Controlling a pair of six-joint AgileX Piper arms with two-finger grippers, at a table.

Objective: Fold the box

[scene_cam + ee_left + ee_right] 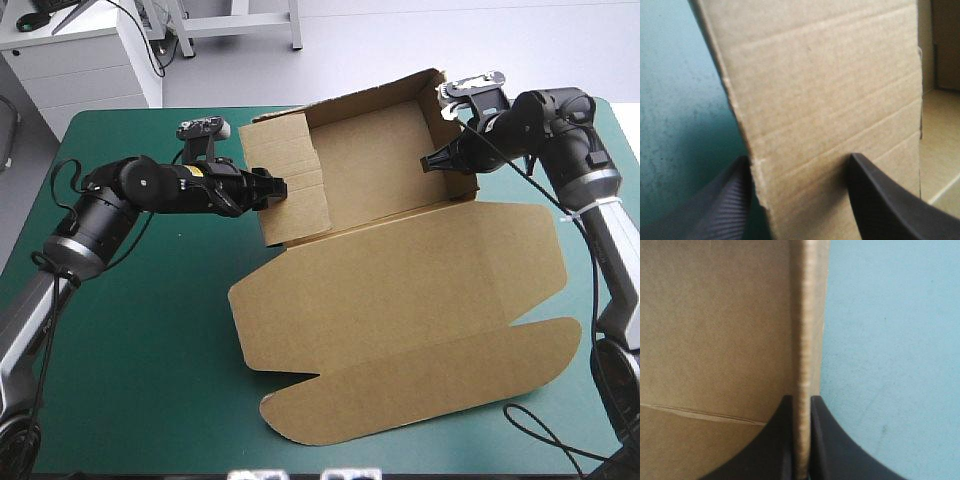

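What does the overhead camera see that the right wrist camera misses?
Only the high view: the whole box, its lid lying flat, and the left gripper at the left wall. Only the right wrist view: up close, the right gripper pinching the right wall's edge, fingers all but shut. Both: brown board and the teal-green cover.
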